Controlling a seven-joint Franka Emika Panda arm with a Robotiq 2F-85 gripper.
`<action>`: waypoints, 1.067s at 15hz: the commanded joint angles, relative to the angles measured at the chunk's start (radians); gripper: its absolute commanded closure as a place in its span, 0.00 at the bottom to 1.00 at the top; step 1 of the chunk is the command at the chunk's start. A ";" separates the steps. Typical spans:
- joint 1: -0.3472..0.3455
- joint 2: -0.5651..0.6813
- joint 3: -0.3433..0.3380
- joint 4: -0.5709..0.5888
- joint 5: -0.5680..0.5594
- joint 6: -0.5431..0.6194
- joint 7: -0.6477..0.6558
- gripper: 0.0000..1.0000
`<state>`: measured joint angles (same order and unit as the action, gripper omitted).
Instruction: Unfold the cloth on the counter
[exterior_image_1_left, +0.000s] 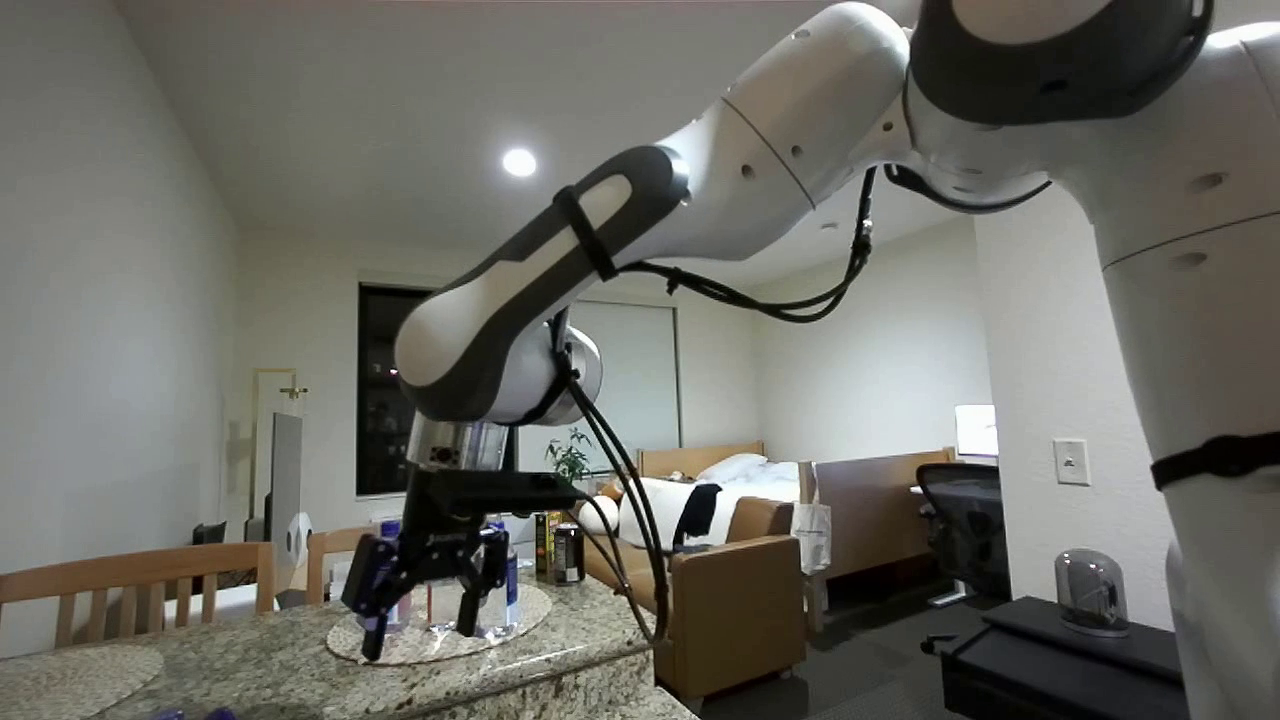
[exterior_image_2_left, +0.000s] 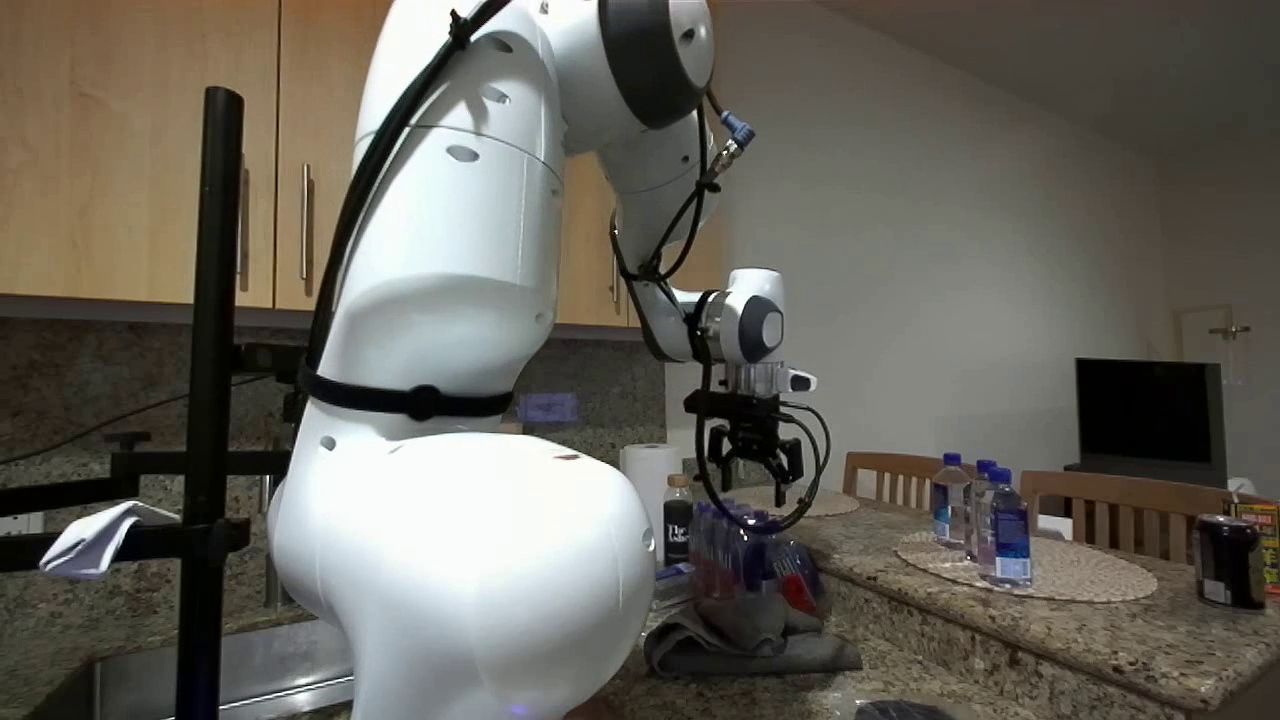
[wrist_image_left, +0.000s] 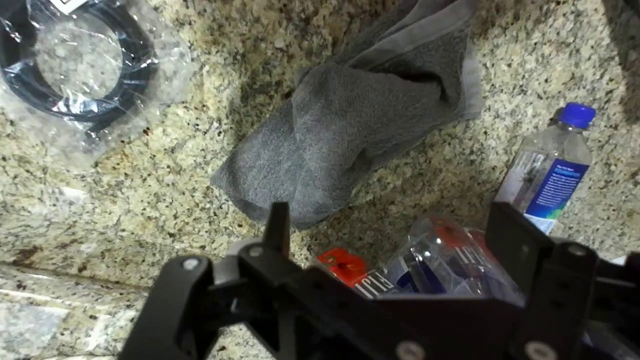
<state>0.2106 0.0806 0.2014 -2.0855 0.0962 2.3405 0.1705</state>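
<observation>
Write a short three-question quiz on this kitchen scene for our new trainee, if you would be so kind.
1. Multiple choice: how does the soft grey towelling cloth lie on the speckled beige granite counter? A: spread flat; B: crumpled; C: folded into a neat square.
2. True or false: the black two-fingered pincer is open and holds nothing.
3. Count: in an exterior view, how many clear blue-capped plastic bottles stand on the round beige woven placemat?

Key: 1, B; 2, true; 3, three.
</observation>
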 joint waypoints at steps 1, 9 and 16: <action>0.012 0.027 0.001 -0.015 -0.040 0.038 0.031 0.00; 0.031 0.095 -0.012 -0.021 -0.120 0.080 0.087 0.00; 0.046 0.152 -0.023 -0.022 -0.137 0.141 0.107 0.00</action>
<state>0.2399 0.2214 0.1919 -2.0874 -0.0099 2.4264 0.2270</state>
